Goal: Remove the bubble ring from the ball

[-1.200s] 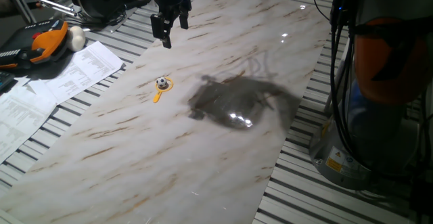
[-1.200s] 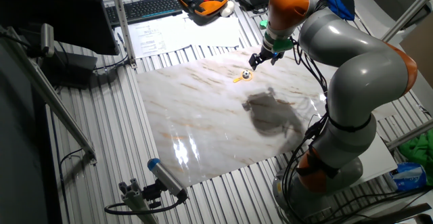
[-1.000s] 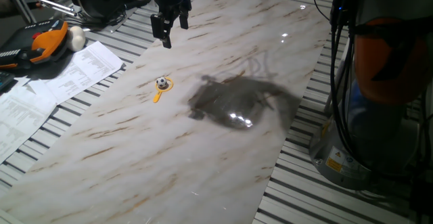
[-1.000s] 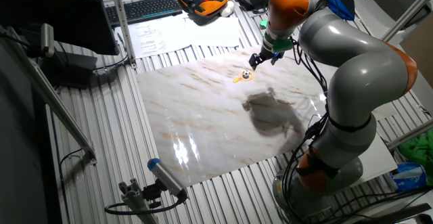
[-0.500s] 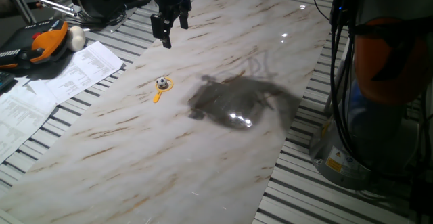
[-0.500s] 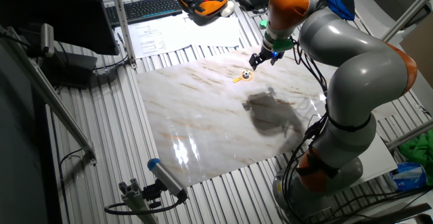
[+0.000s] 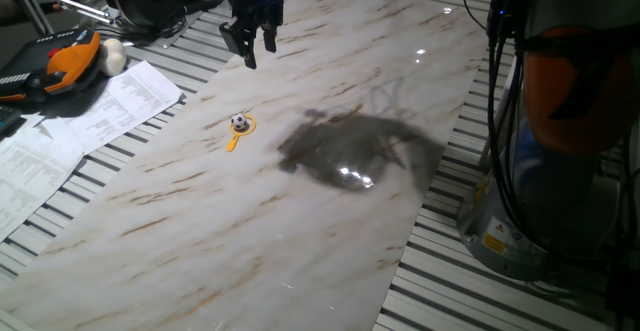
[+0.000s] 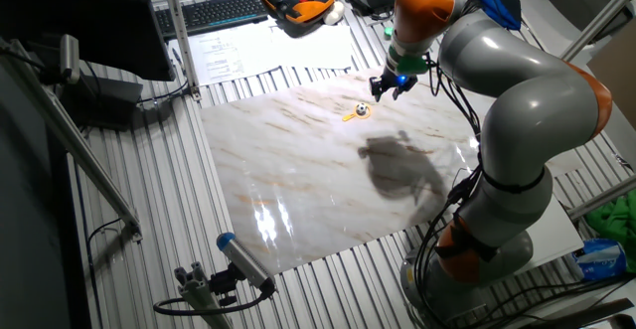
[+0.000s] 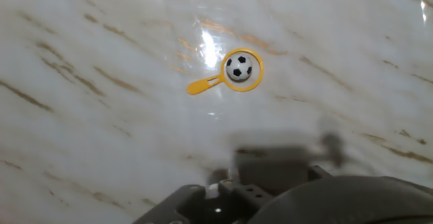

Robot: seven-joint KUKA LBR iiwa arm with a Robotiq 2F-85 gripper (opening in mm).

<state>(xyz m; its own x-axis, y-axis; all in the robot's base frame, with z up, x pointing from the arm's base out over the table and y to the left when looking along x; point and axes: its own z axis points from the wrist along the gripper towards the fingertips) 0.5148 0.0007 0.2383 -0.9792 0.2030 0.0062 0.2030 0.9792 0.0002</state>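
The ball [image 7: 238, 122], tiny and white with dark patches, lies on the marble board [image 7: 300, 221] inside the loop of the orange-yellow bubble ring [image 7: 233, 143]. The ring lies flat around the ball, its short handle pointing away from the gripper. My gripper [image 7: 249, 49] hangs open and empty above the board, beyond the ball and apart from it. In the other fixed view the gripper [image 8: 384, 89] is just right of the ball [image 8: 361, 108] and the ring [image 8: 349, 116]. The hand view shows the ball [image 9: 238, 67] in the ring [image 9: 203, 86], with only the blurred hand body below.
An orange-and-black tool [image 7: 60, 66] and a larger whitish ball [image 7: 112, 57] lie at the far left on the slatted table, beside printed papers [image 7: 90, 121]. A keyboard [image 8: 214, 11] lies behind. The arm's base [image 7: 560, 141] and cables stand at the right.
The gripper has turned a little about its axis and begun to close. The arm's shadow on the board has shifted with it. The ball and ring have not moved.
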